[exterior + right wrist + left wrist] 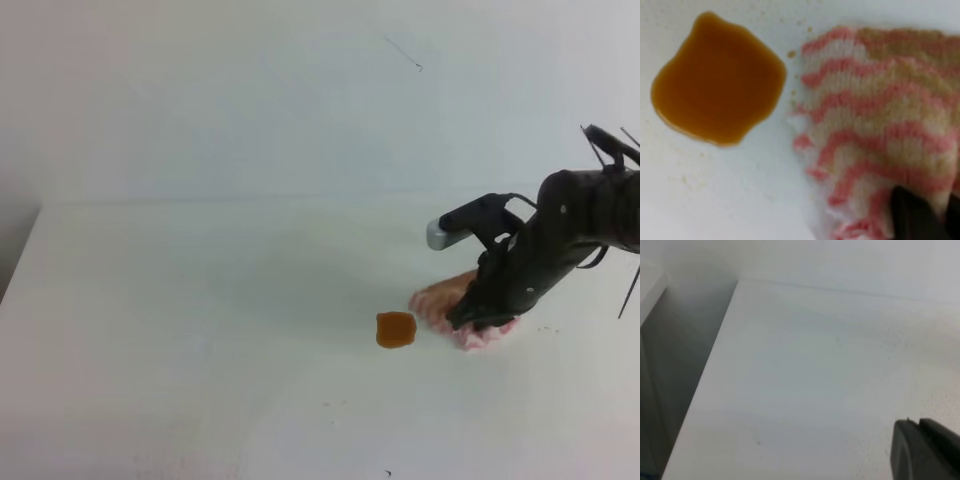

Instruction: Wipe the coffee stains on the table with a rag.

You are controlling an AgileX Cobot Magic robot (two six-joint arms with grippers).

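Rag (pixel 452 300) lies on the white table (pixel 200 330), just right of the orange-brown coffee stain (pixel 396 329) and not touching it, with a few tiny brown specks between them. The right gripper (pixel 478 318) presses down on the rag with its jaws closed on the striped cloth. Only a dark corner of the left gripper (pixel 926 450) shows, so I cannot tell how its jaws stand.

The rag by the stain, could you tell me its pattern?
Pink-red and white wavy stripes on the rag, clearest in the right wrist view.
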